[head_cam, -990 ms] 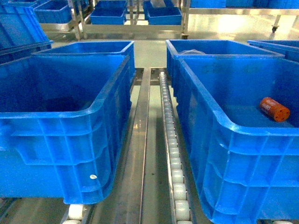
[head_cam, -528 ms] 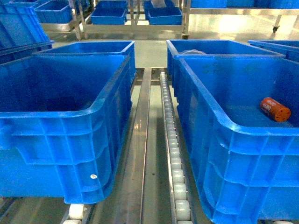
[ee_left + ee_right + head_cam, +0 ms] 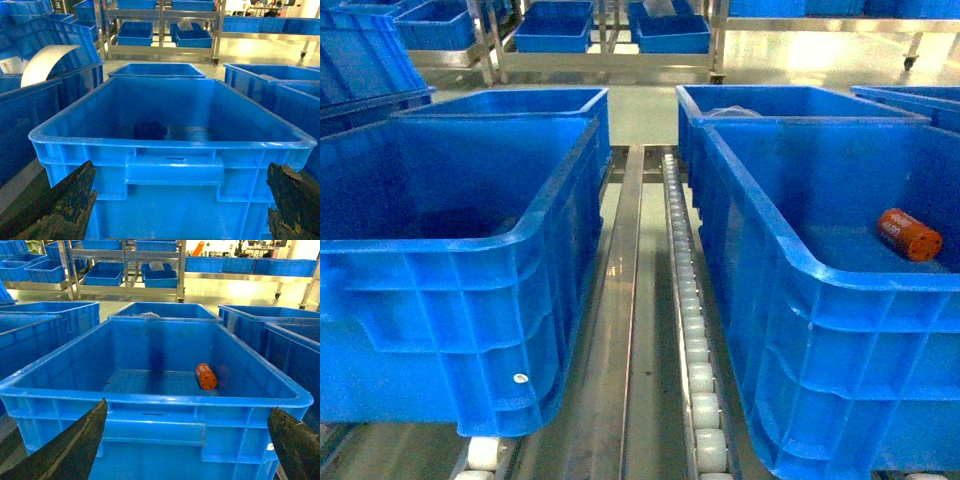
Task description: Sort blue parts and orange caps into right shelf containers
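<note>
Orange cap (image 3: 206, 376) on its side in blue crate (image 3: 150, 405) | both end effectors spread

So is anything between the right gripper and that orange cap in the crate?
Only the near wall of the right crate: the right gripper sits low outside it, while the orange cap lies alone on the floor inside.

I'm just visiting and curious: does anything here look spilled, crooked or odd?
Nothing stands out. One small orange-red stubby cap lies on its side on the floor of the large open-topped bright-blue plastic crate on the right; a dark blue part sits in the left crate. Both crates look square.
</note>
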Tool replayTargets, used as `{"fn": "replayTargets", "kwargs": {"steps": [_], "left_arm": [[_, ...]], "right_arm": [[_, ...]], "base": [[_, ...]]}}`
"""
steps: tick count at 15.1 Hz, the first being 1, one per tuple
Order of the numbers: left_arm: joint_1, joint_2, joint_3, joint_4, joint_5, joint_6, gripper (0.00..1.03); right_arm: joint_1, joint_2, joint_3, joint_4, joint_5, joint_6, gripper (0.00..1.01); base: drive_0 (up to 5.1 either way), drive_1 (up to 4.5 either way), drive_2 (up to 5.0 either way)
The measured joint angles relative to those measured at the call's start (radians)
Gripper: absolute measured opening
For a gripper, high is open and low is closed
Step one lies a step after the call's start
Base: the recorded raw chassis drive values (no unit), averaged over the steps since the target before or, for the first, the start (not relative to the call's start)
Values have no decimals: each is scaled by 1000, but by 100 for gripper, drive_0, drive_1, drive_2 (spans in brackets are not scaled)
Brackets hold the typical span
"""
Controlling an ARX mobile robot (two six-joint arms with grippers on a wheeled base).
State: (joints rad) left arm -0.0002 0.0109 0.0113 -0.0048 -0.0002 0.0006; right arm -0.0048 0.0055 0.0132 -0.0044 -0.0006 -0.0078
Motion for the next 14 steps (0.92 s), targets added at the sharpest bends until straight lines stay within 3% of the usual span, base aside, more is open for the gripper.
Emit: {"fn": "replayTargets", "kwargs": {"steps": [14], "left_arm": [[0,0,0,0,0,0,98]], "right_arm": [[0,0,0,0,0,0,98]], "base": [[0,0,0]]}}
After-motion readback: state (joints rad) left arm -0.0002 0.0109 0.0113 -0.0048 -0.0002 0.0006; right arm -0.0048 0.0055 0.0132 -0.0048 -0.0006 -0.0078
